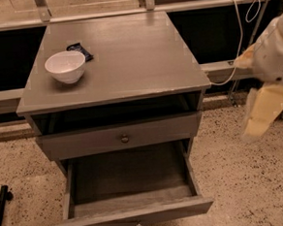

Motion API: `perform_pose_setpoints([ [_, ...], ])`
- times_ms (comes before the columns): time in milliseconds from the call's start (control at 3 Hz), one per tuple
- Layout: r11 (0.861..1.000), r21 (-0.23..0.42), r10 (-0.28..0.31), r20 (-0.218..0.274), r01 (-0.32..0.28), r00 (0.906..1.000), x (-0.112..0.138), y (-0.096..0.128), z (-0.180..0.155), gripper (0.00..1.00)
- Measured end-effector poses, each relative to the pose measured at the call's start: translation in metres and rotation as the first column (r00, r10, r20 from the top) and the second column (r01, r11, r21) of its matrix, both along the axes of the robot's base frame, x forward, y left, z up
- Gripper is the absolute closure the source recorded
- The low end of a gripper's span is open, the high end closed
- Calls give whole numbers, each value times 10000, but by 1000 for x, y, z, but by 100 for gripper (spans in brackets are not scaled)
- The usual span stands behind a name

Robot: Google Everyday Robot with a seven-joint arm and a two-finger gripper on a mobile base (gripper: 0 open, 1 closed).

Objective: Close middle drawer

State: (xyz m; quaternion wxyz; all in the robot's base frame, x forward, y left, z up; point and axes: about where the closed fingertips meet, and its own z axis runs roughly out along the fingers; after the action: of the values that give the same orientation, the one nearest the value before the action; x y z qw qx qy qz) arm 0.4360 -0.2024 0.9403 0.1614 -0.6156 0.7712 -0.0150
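The grey cabinet (118, 58) stands in the middle of the view. Its middle drawer (129, 174) is pulled far out, and I see down into its bare, deep box. Its flat front (134, 217) is at the bottom edge of the view. Above it, the upper drawer (119, 136) with a small dark knob (125, 139) sticks out slightly under a dark gap. The lowest drawer is hidden. My gripper (260, 114), cream-coloured, hangs in the air to the right of the cabinet, level with the upper drawer, touching nothing.
A white bowl (65, 67) and a small dark packet (80, 51) lie on the cabinet top at the left. A white cable (238, 35) hangs behind on the right. A black object (1, 207) stands on the speckled floor (253, 185) at the lower left.
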Motion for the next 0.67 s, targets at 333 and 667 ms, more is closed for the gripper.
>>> perform_pose_setpoints([
  [333,9960,365,807,298,-818,9963,-20,31,-49,0],
  [667,9834,1501,1013,133,-1022,9948,-46,31,-128,0],
])
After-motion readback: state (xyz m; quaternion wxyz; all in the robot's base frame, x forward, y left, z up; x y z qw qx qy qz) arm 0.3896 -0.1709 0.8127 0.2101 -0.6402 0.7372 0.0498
